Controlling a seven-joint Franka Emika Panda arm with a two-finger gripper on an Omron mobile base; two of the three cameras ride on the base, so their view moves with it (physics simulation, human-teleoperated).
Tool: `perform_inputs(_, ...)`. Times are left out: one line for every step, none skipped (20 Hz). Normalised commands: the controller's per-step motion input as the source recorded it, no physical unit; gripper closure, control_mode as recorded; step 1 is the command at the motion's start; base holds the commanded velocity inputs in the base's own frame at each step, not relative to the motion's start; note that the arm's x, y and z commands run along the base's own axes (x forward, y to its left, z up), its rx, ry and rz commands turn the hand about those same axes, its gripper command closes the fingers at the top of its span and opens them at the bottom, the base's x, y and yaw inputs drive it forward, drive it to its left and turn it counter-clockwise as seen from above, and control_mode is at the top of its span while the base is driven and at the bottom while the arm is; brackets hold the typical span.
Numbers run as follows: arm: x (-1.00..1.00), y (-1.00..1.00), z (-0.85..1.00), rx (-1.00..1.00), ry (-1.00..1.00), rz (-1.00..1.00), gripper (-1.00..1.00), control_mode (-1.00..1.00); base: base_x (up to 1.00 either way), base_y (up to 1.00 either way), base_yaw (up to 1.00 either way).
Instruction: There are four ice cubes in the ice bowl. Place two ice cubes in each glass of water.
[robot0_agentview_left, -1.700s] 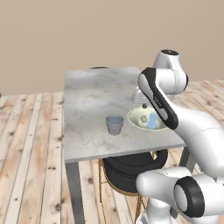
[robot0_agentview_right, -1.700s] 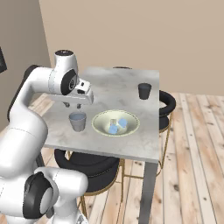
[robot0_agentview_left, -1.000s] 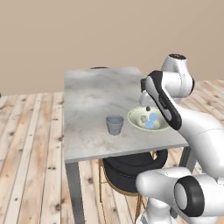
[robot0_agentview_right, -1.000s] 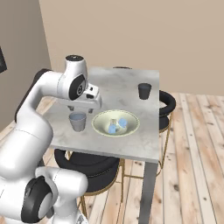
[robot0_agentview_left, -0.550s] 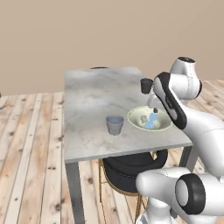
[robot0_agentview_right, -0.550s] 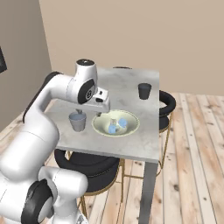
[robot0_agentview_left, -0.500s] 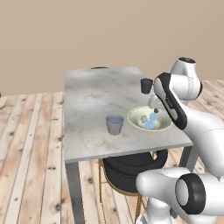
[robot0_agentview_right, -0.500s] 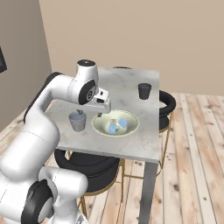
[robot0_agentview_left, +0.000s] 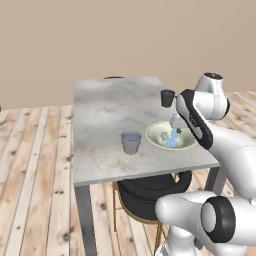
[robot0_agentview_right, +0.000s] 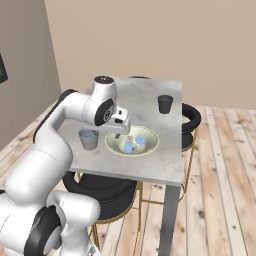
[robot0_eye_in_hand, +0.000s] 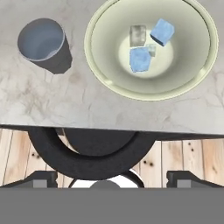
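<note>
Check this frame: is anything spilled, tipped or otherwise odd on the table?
Nothing stands out. Four ice cubes lie inside the ice bowl, the near glass and the far glass stand upright, and the marble table shows no spill.

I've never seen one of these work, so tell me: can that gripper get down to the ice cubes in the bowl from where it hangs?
Probably yes. The gripper hangs above the ice bowl, which is wide and shallow, and the ice cubes lie uncovered in its middle with nothing over them.

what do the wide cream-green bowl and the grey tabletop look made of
The wide cream-green bowl looks like glazed ceramic: opaque, smooth, softly shaded, though plastic is possible. The grey tabletop looks like polished marble or stone, given its mottled pale veining.
</note>
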Motion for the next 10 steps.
perform_inputs(0.12,0.0,-0.17,0.0,0.0,0.0,-1.0,-1.0,0.0,0.0,0.0)
perform_inputs(0.14,0.0,-0.18,0.0,0.0,0.0,-1.0,-1.0,0.0,0.0,0.0)
perform_inputs(0.15,0.0,-0.2,0.0,0.0,0.0,-1.0,-1.0,0.0,0.0,0.0)
perform_inputs(0.17,-0.02,-0.21,0.0,0.0,0.0,-1.0,-1.0,0.0,0.0,0.0)
perform_inputs(0.17,-0.03,-0.21,0.0,0.0,0.0,-1.0,-1.0,0.0,0.0,0.0)
perform_inputs(0.19,-0.11,-0.23,0.0,0.0,0.0,-1.0,-1.0,0.0,0.0,0.0)
perform_inputs(0.21,-0.17,-0.24,0.0,0.0,0.0,-1.0,-1.0,0.0,0.0,0.0)
perform_inputs(0.23,-0.17,-0.24,0.0,0.0,0.0,-1.0,-1.0,0.0,0.0,0.0)
perform_inputs(0.21,-0.18,-0.23,0.0,0.0,0.0,-1.0,-1.0,0.0,0.0,0.0)
perform_inputs(0.19,-0.18,-0.2,0.0,0.0,0.0,-1.0,-1.0,0.0,0.0,0.0)
